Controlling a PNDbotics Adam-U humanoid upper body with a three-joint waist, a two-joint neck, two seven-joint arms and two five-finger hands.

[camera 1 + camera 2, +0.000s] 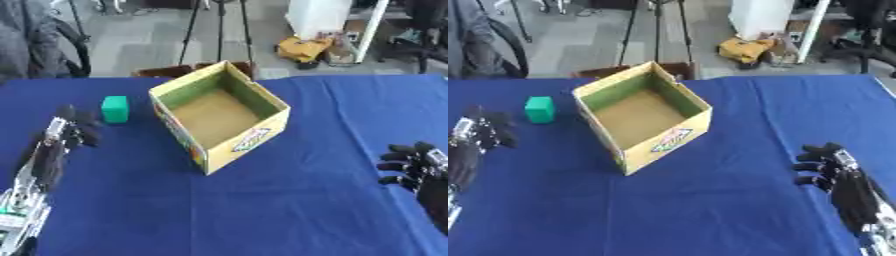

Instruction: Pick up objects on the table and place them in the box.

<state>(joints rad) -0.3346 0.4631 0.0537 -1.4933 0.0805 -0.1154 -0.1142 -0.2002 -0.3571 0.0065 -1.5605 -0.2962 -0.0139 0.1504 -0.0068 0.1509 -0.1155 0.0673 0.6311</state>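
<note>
Left hand (72,127) is hovering above the blue table (289,210) at the left side, arm running up from the lower left corner, fingers curling loosely and holding nothing. Fingertips are pointing toward the green block (115,109), which is lying just beyond them and slightly to the right, apart from the hand, not touching. Block is resting just beside the left wall of the open cardboard box (219,112); box is looking empty, standing askew mid-table. Right hand (826,161) is idling near the lower right, fingers bent, also empty, well apart from the box.

Step in hand looks like the reach for the block, so the task is barely starting. To do it well: opening the fingers before closing in, coming at the block from the near-left side so the thumb and fingers are straddling it, and keeping clear of the box wall, since a nudge could be pushing the block against it or shifting the box.
</note>
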